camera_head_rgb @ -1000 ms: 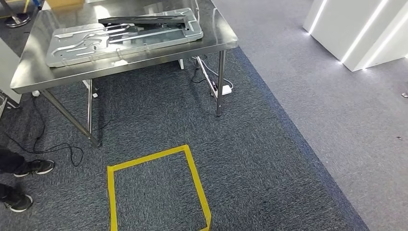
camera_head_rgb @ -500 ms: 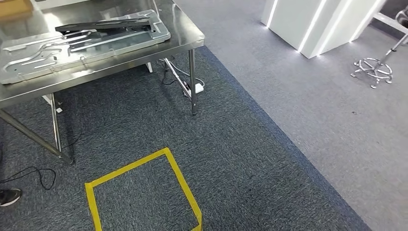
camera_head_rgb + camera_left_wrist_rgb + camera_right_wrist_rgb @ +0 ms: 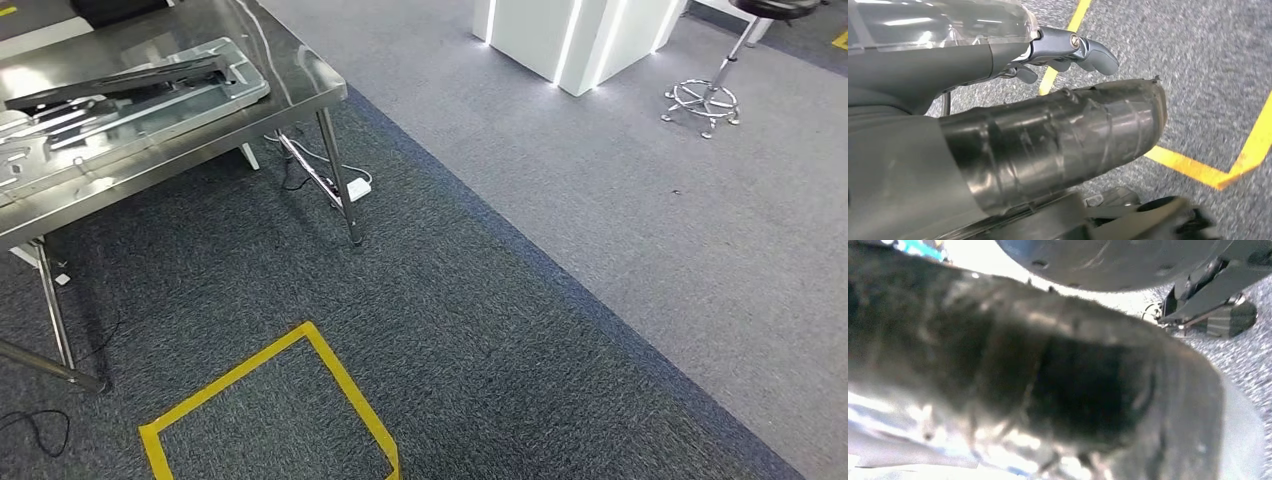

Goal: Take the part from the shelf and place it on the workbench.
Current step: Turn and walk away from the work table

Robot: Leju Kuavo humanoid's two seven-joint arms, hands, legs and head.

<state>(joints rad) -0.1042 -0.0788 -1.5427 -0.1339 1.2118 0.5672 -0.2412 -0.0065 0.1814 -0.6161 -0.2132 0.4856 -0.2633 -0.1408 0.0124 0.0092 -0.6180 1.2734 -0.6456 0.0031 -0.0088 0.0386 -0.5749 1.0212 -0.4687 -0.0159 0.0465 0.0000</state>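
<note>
Seeing the left hand point(image 3: 1048, 125) hanging low over the dark carpet point(image 3: 450, 330), the dark fingers point(image 3: 1093, 50) lying loosely apart from the taped thumb, released and grasping nothing. Seeing the right hand point(image 3: 1048, 365) very close and very blurred in its wrist view, so not being able to tell whether the fingers are released or clenched.

Looking down in the head view and finding 1 square of yellow tape point(image 3: 340, 375) on the dark carpet at 7 o'clock, nearest of all. Finding the steel workbench point(image 3: 300, 80) further out at 10 o'clock, standing on thin legs. Noticing the silver sheet-metal part point(image 3: 130, 115) lying flat on its top, with 1 black frame point(image 3: 120, 85) resting across it. Seeing 1 white power strip point(image 3: 357, 187) lying on the floor beside the nearest leg, with cables running under the top.

Finding lighter grey carpet point(image 3: 600, 200) beyond, at 2 o'clock. Seeing white pillars point(image 3: 560, 40) with lit strips at 12 o'clock, and 1 chrome stool base point(image 3: 703, 100) at 1 o'clock, well apart from the workbench.
</note>
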